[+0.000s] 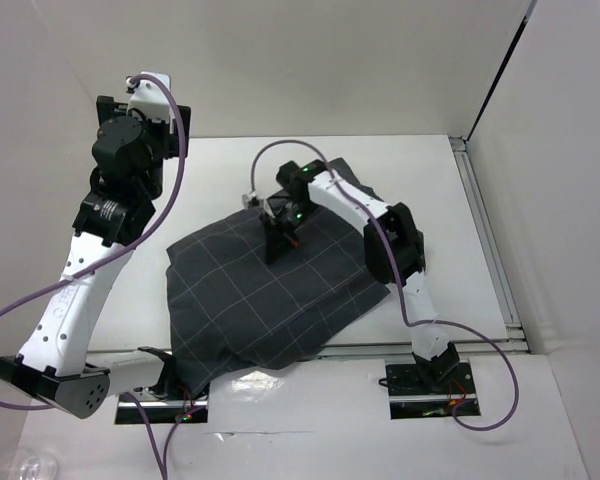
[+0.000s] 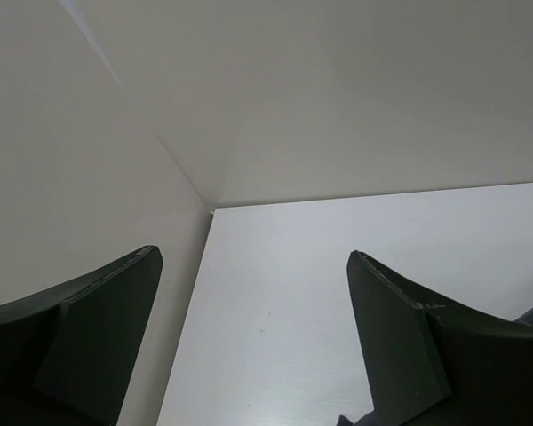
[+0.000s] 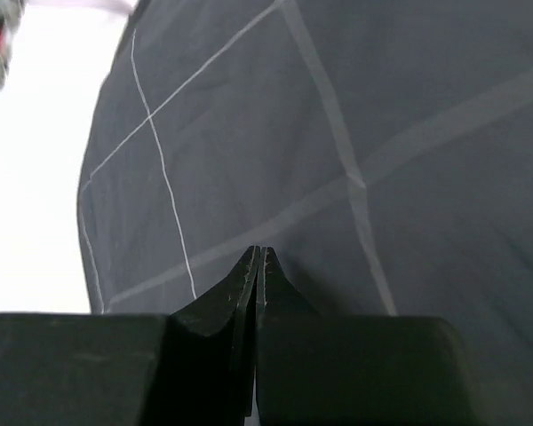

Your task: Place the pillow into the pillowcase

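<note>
Right gripper (image 3: 258, 255) is seen shut atop the pillowcase (image 1: 270, 295), left gripper (image 2: 253, 256) held wide and empty; no pillow is exposed, but the pillowcase lies flat, so insertion is judged not done

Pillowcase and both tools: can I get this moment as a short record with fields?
pillowcase: spread out and wrinkled on the table, check pattern facing up
pillow: not visible in any view
right tool: shut, tips pointing down at the far middle of the pillowcase; cannot tell whether any fabric is pinched
left tool: open, empty, raised off to the left, facing bare table and a wall corner
task state: no insertion visible
</note>
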{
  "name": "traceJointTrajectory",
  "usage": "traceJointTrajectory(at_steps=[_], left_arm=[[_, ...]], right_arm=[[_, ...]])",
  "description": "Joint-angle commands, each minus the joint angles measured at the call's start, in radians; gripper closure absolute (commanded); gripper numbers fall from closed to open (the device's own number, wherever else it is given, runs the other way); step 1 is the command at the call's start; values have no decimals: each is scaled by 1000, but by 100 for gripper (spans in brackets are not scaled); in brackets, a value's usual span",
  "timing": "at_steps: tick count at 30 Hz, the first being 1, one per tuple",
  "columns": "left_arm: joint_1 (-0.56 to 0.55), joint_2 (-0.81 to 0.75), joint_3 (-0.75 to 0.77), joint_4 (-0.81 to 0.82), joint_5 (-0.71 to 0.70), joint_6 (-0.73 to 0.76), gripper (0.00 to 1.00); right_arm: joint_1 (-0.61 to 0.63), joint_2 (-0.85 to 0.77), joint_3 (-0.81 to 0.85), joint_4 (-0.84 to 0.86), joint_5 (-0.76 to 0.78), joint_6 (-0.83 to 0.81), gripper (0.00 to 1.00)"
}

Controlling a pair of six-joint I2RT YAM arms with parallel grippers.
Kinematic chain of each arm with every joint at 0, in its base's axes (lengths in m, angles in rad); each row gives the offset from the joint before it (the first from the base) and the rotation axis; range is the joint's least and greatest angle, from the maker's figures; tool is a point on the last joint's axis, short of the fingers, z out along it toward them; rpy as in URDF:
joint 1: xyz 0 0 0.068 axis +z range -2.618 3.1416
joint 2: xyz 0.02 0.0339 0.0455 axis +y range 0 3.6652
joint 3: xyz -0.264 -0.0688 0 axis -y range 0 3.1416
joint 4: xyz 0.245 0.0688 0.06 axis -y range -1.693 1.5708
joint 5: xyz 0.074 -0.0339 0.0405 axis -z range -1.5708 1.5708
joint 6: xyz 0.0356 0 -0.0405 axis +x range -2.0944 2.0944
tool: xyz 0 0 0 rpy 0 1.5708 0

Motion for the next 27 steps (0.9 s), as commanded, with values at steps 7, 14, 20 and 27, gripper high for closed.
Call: traceJointTrajectory(at_steps=[7,14,20,27], left_arm=[[35,-36,-25,66,11,-16,0],[55,19,-34,79,59,-65,0],[55,87,1,-27,140,-157,0],[55,161,14,-148,295,-277,0]], right_arm=[[17,-51,-311,422,543,121,100],[-170,44,-236,674,709,314,100],[-287,141,20,716,634,597,100],[-243,106,41,737,496,715,100]])
